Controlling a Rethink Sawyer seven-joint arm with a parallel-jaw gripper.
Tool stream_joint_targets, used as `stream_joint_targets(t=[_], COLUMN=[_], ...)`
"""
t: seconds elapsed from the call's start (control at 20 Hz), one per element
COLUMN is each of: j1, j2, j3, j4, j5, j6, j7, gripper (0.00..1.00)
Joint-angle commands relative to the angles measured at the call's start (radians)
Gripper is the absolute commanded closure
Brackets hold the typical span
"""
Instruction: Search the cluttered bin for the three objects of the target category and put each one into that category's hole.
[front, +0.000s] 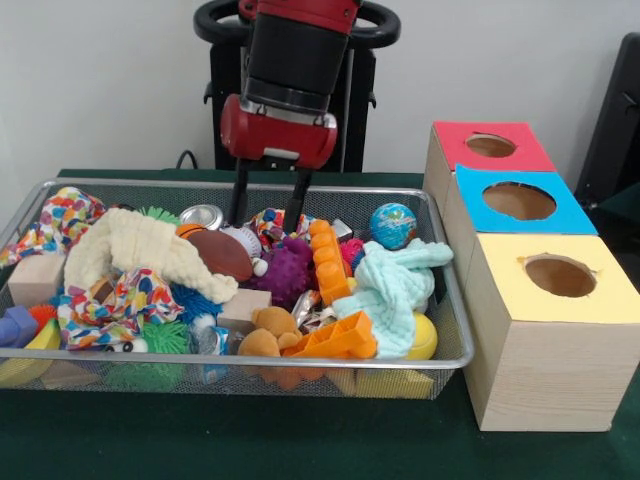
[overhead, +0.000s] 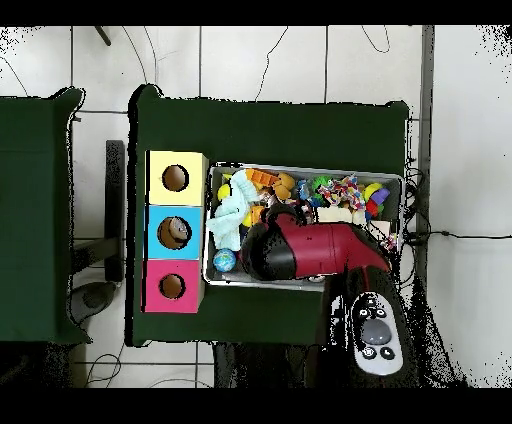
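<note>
A wire mesh bin (front: 120, 366) holds a heap of toys. Three boxes stand to its right, each with a round hole: red (front: 490, 146), blue (front: 518, 201) and yellow (front: 560, 276). My gripper (front: 268, 215) hangs over the bin's far middle, open, its two black fingers (front: 240, 195) reaching down behind a brown football (front: 220, 253) and a white baseball (front: 243, 240). Nothing is held. A purple spiky ball (front: 285, 270) lies just in front of it, and a globe ball (front: 393, 225) lies to the right. In the overhead view the red arm (overhead: 320, 248) hides the gripper.
Also in the bin are a cream cloth (front: 140, 250), a mint cloth (front: 395, 285), an orange block chain (front: 330, 262), a teddy (front: 265, 330), a silver can (front: 202, 215) and a yellow ball (front: 425, 338). From above, the boxes (overhead: 175, 233) line the bin's (overhead: 300, 168) left side.
</note>
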Motion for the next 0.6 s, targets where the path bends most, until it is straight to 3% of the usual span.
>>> stream_joint_targets(t=[0.05, 0.45, 0.6], j1=[-0.039, -0.069, -0.047], j2=[0.073, 0.066, 0.089], j3=[0.012, 0.009, -0.035], j4=[-0.043, -0.026, -0.048], j5=[-0.034, -0.060, -0.067], j6=[-0.032, -0.115, -0.162], j7=[0.083, 0.082, 0.107], gripper=[0.00, 0.00, 0.00])
